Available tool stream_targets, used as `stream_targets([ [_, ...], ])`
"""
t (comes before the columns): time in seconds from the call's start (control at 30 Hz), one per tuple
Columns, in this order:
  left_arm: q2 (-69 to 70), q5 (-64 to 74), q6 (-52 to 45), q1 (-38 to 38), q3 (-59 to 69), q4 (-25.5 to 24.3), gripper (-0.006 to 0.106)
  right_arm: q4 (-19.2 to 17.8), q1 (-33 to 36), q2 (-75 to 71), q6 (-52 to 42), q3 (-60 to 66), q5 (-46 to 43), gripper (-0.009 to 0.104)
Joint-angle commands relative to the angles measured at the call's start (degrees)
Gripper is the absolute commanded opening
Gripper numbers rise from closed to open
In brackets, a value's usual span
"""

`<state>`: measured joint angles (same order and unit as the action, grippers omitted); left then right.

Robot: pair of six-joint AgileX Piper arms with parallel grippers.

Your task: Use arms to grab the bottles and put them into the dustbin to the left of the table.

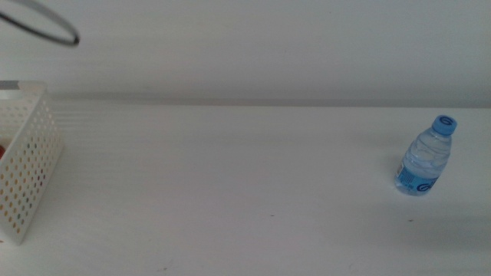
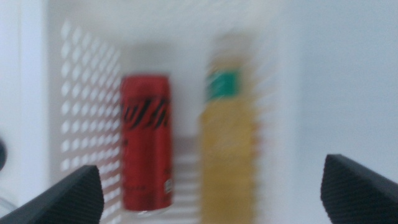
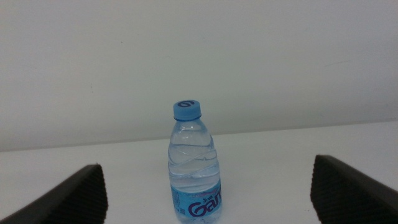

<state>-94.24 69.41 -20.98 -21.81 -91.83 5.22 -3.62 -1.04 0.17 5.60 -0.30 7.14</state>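
Inside dustbin [image 2: 84,93]: red can [image 2: 146,142], yellow bottle [image 2: 227,149].
Right of table [image 1: 245,192]: water bottle [image 1: 424,156] upright.
Left gripper [image 2: 211,193]: released, above dustbin.
Right gripper [image 3: 208,190]: released, facing water bottle.

Plain pale grey-white wall [image 1: 268,54] across the far side, bare and evenly lit. Soft, diffuse light, faint shadow band along the line where wall meets surface. At far upper left, a thin dark curved loop [image 1: 46,27] against the wall, blurred.
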Motion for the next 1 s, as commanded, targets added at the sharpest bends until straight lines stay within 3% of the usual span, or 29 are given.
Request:
stream_targets([
  [0.0,4.74,5.83,3.49,2.86,0.3,3.34,0.094,-0.46,-0.12,-2.25,-0.22,2.56,-0.46,0.087],
  [0.2,16.55,4.87,2.77,13.88,6.13,4.2,0.094,-0.46,-0.12,-2.25,-0.22,2.56,-0.46,0.087],
  [0.63,45.06,-11.87,9.01,49.28,26.33,-0.27,0.094,-0.46,-0.12,-2.25,-0.22,2.56,-0.46,0.087],
  [0.97,54.43,-20.75,9.47,53.06,37.82,6.62,0.094,-0.46,-0.12,-2.25,-0.22,2.56,-0.46,0.087],
])
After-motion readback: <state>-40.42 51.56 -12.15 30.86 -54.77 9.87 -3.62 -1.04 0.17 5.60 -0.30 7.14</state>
